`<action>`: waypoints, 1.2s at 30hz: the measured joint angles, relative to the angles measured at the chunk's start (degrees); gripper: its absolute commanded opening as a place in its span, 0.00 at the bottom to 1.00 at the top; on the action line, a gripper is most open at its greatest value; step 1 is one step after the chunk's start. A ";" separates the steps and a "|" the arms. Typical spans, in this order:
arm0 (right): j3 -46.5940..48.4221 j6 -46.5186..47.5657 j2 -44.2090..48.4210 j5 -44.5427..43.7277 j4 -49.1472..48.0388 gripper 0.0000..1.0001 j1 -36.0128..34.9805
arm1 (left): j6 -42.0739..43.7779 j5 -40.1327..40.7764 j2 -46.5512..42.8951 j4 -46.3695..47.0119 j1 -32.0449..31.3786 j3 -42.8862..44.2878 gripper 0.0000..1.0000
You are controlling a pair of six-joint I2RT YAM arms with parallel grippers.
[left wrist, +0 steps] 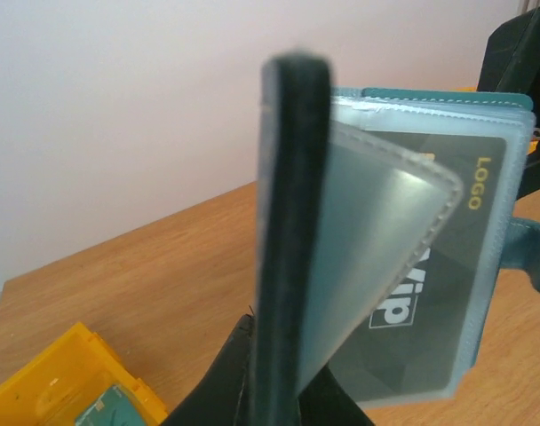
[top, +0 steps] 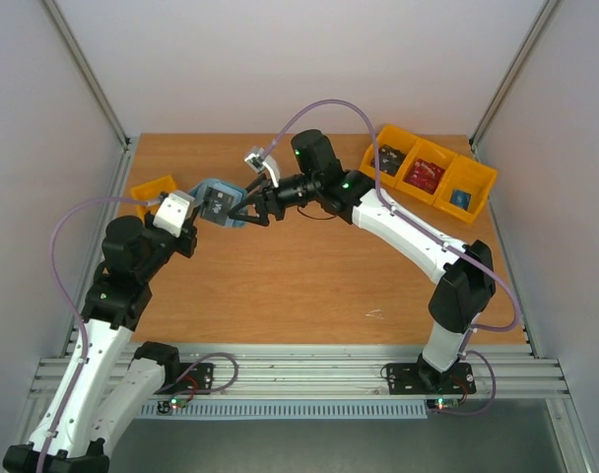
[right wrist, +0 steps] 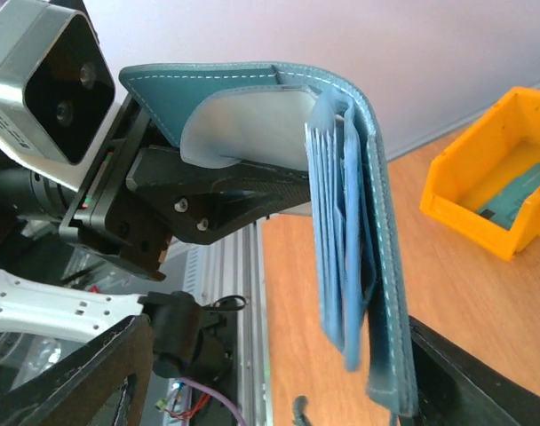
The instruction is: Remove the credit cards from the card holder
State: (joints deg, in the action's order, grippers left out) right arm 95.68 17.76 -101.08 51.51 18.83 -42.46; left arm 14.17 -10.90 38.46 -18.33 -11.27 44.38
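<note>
Aloft, card holder point(top: 217, 203) over table point(top: 309, 286)

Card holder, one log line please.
left gripper shut on teal folding card holder; right gripper open around it; black card in sleeve

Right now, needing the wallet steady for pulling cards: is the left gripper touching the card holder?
Touching. The right wrist view shows the left gripper clamped on the teal cover flap of the card holder.

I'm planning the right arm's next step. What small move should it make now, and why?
Probably close the open right end effector on the holder itself, to take it over as the left lets go. The left end effector holds the holder up by one cover, open, and the card sits in a clear sleeve.
</note>
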 measured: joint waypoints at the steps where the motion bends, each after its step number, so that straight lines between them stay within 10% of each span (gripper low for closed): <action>1: 0.00 -0.02 0.00 -0.26 -0.04 0.58 0.02 | -0.24 0.00 0.00 -0.09 0.00 0.00 0.00; 10: 0.39 -2.54 -1.14 -3.82 0.09 0.02 0.02 | -7.04 -3.65 0.00 -0.22 0.07 0.00 0.00; 19: 0.63 -4.52 -1.14 -5.57 3.34 0.01 3.78 | -17.00 3.04 0.07 -0.55 0.66 0.00 0.55; 24: 6.67 -4.87 -2.45 -20.92 17.03 0.01 6.67 | -19.47 8.81 0.35 -0.79 1.46 -0.02 0.56; 27: 12.98 -4.85 -4.61 -32.89 25.57 0.01 5.64 | -19.23 5.75 0.35 -0.59 1.46 -0.09 0.38; 36: 30.05 -1.73 -13.44 -47.15 42.16 0.01 -2.27 | -23.43 -28.50 1.95 12.79 0.37 -4.70 0.29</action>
State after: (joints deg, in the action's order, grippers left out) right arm 125.73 16.03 -114.52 4.36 60.99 -44.73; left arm -9.26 -39.40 40.40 -5.54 -10.90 39.68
